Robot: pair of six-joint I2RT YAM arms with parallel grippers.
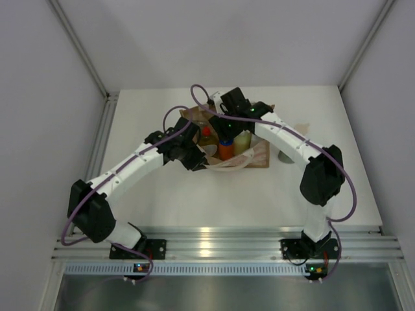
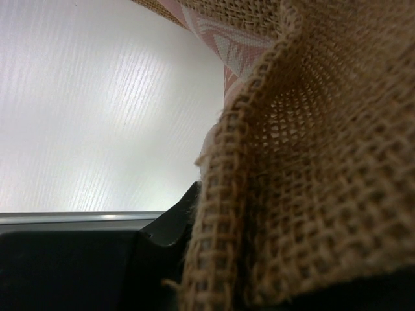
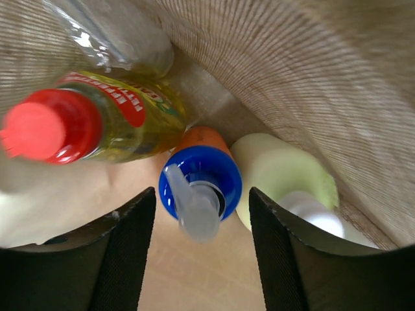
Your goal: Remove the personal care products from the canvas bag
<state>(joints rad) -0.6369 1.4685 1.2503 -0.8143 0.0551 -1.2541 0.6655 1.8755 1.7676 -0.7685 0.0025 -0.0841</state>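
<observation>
Orange blue-capped bottle (image 3: 206,170) between parted right fingers (image 3: 126,253) — left fingers (image 2: 172,223) clamp canvas bag (image 2: 305,162).

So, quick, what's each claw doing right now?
Left gripper: nearly closed, clamping the canvas bag's edge.
Right gripper: open, either side of the orange blue-capped bottle, not gripping.

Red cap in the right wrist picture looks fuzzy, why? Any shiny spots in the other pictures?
Right wrist view: the red cap seems very close to the lens, so it blurs, while the blue cap is sharper. Left wrist view: soft glare on the table. Top external view: a bright reflection on the metal rail.
</observation>
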